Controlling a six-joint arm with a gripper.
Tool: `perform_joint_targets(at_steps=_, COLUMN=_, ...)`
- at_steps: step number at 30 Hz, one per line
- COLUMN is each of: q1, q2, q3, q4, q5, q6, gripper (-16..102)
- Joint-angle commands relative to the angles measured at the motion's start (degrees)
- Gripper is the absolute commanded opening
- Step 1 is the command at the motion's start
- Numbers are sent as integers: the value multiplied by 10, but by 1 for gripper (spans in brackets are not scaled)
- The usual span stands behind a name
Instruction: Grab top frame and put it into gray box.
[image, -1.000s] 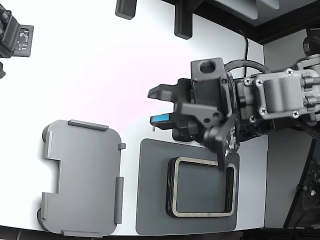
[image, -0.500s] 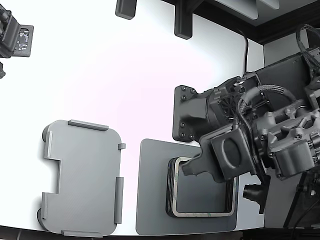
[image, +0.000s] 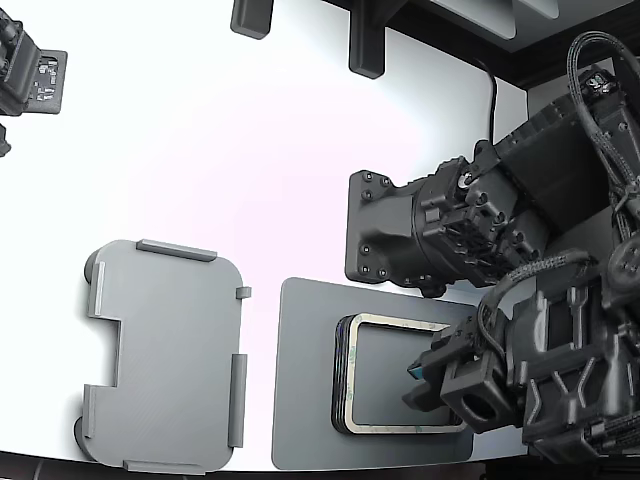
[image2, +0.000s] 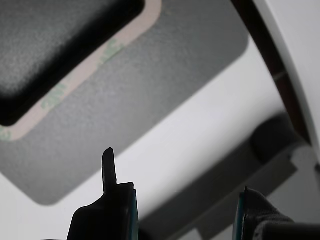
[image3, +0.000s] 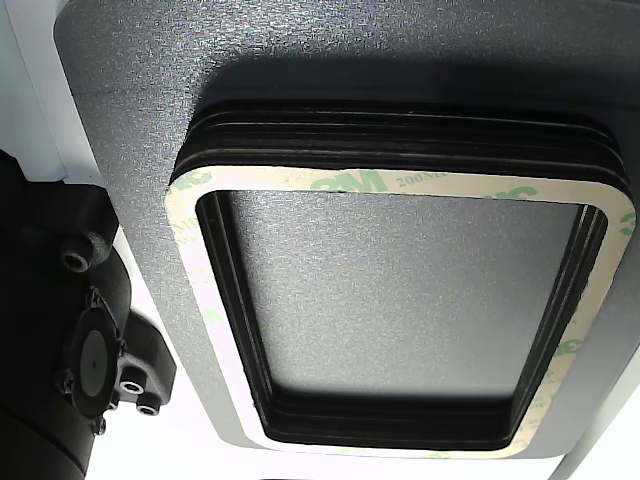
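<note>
The top frame (image: 404, 326) lies at the lower middle-right of the exterior view, as the cream-faced uppermost layer of a dark-edged stack (image3: 400, 128) that sits on a darker gray mat (image: 305, 400). In the other view the frame's face (image3: 410, 184) shows faint green printing, and the mat's textured surface (image3: 150, 60) fills the upper part of the picture. The gray box (image: 165, 355) rests on the white table (image: 250, 150) at the lower left of the exterior view, just beside the mat and holding nothing. The gripper (image: 432, 385) sits at the lower right of that view, over the right end of the stack. In the wrist view its fingertips (image2: 120, 205) stand well apart at the bottom of the picture, open wide with nothing between them, and the frame (image2: 75, 80) crosses the upper left.
</note>
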Motion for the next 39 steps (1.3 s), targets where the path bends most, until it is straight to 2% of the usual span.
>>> perform_joint_targets(at_steps=1, q1=54, q2=-11, q3=-7, q4=-1, q5=-4, q6=15, gripper=83)
perform_joint_targets(at_steps=2, q1=69, q2=-21, q3=-11, q4=0, q5=-7, q6=24, gripper=85)
perform_joint_targets(at_steps=4, q1=97, q2=-40, q3=-20, q4=3, q5=-18, q6=29, gripper=81)
perform_joint_targets(at_steps=6, q1=123, q2=-54, q3=-21, q4=0, q5=-28, q6=49, gripper=87)
perform_joint_targets(at_steps=7, q1=138, q2=-57, q3=-17, q4=-5, q5=-31, q6=60, gripper=82)
perform_joint_targets(at_steps=10, q1=180, q2=-70, q3=-7, q4=-16, q5=-29, q6=94, gripper=84)
perform_joint_targets(at_steps=12, q1=201, q2=-83, q3=-9, q4=-17, q5=-20, q6=102, gripper=81)
perform_joint_targets(at_steps=18, q1=229, q2=-124, q3=-20, q4=-40, q5=-35, q6=58, gripper=94)
perform_joint_targets(at_steps=23, q1=247, q2=-186, q3=-72, q4=-21, q5=-37, q6=63, gripper=100)
perform_joint_targets(at_steps=39, q1=278, q2=-294, q3=-102, q4=-31, q5=-66, q6=30, gripper=98)
